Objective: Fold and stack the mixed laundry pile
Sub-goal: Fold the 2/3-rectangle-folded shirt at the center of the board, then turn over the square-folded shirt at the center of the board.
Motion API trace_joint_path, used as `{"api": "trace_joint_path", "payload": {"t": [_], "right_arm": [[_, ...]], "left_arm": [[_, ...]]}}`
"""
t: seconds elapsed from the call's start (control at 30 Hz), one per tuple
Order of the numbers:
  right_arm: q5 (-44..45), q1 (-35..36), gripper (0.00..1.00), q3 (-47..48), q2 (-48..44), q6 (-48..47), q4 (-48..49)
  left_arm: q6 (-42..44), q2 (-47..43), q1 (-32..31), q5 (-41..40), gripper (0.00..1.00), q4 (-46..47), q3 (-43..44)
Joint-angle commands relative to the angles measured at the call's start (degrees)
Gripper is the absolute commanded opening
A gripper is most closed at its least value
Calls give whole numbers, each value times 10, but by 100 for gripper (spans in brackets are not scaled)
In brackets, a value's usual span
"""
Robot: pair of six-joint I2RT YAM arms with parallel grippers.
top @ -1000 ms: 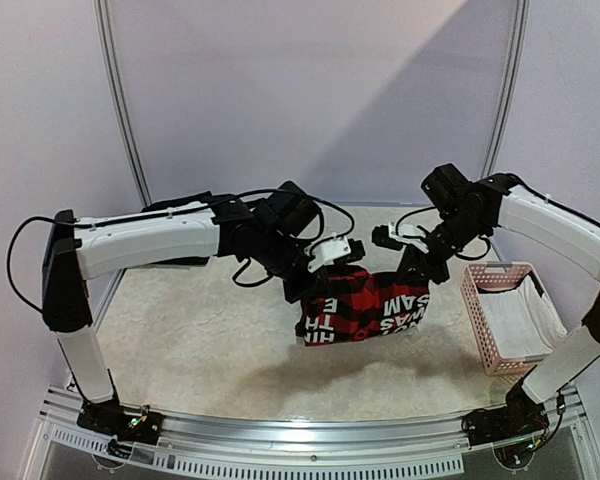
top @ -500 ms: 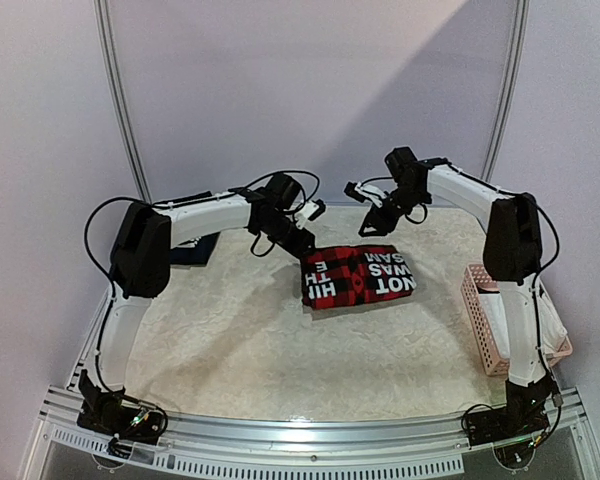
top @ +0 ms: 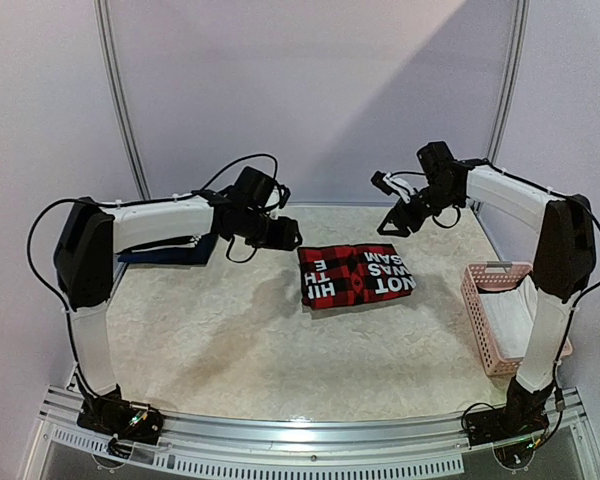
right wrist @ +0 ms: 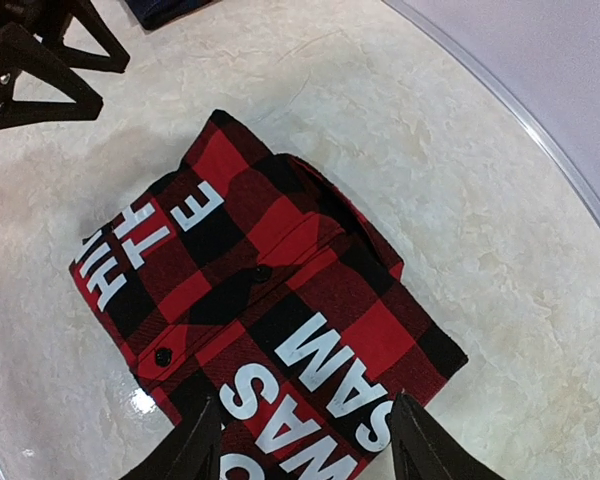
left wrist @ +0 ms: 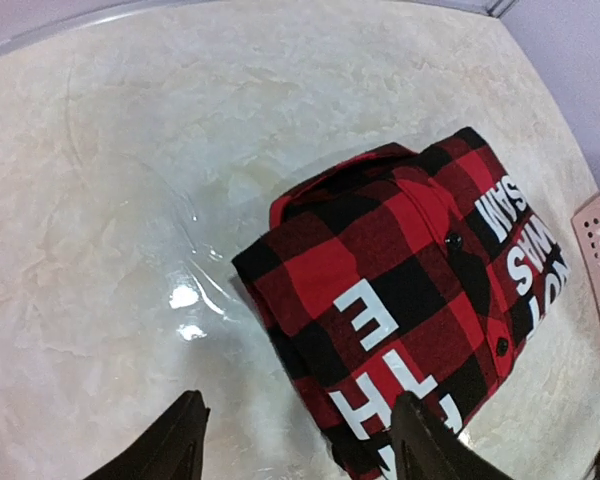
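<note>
From above, the folded plaid shirt point(top: 358, 274) lies flat near the middle of the table point(top: 230, 340), a red-and-black rectangle with big white letters across its top. The left gripper point(top: 292, 238) hangs just beyond the shirt's far left corner and the right gripper point(top: 392, 226) hangs beyond its far right corner. Neither touches the cloth, and this view is too small to tell how their jaws stand. A dark navy folded garment point(top: 165, 254) lies at the far left of the table, partly under the left arm and well apart from the shirt. A pink basket point(top: 477, 300) stands at the right edge with a white cloth point(top: 525, 315) inside it. The left wrist camera shows that gripper's two dark fingers point(left wrist: 175, 440) spread wide at the bottom of the frame with nothing between them, so it is released and empty. The shirt lies just ahead of them, its folded edge neat and its buttons showing, and a corner of the basket shows at the right edge. The right wrist camera likewise shows its fingers point(right wrist: 200, 440) held wide apart and holding nothing, above the lettered end of the shirt. In that view the left gripper sits off the shirt's other end, in the upper left corner, and the navy garment peeks in at the top edge.
</note>
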Motion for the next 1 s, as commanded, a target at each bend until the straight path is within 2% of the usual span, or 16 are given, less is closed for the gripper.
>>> {"api": "trace_joint_path", "payload": {"t": [0.0,0.1,0.17,0.27,0.33,0.37,0.53,0.8,0.87,0.97], "right_arm": [[10,3,55,-34,36,-9,16],[24,5,54,-38,58,-31,18],[31,5,54,-38,73,-43,16],[41,12,54,-25,98,-57,2],[46,17,54,-9,119,-61,-17],[48,19,54,3,134,-61,-29],[47,20,53,39,180,-54,-68],[34,20,53,38,185,-47,-68],[28,20,53,40,190,-45,-69],[20,20,53,40,192,-42,-70]], "left_arm": [[-125,-7,-31,20,67,64,-55],[5,-13,-76,-35,68,35,-28],[161,-14,-112,-58,68,10,-7],[395,-22,-173,-88,68,3,-39],[515,-19,-201,-125,69,10,-65],[549,-11,-208,-138,70,9,-67],[598,41,-220,-171,72,11,-31],[682,131,-233,-278,73,121,-17],[722,160,-238,-336,73,176,-20],[816,201,-245,-420,72,308,-28]]}}
